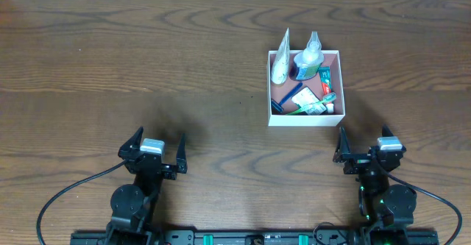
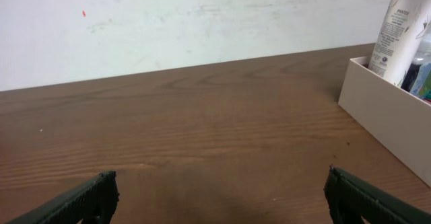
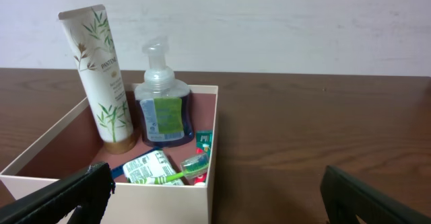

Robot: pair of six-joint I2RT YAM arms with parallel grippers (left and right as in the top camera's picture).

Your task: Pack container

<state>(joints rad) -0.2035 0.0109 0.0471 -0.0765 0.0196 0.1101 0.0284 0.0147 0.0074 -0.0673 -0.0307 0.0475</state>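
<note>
Dark wood table [image 1: 110, 54], wide open room left. Container [image 1: 305, 119] sits right of centre, just ahead of right gripper [image 1: 364, 148], with tube [image 3: 101, 76] and pump bottle [image 3: 161, 109] standing inside. Left gripper [image 1: 157, 148] well apart. Both spread wide, empty. Nothing loose outside, so packing looks done; any next move must clear the near rim.

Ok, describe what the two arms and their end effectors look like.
The left arm and right arm are matte black with rounded joint housings. The left end effector and right end effector each have two dark, tapered fingers and a silver-grey block on the wrist. A thin black cable curves out from each base, and small green lights glow on the right arm.
</note>
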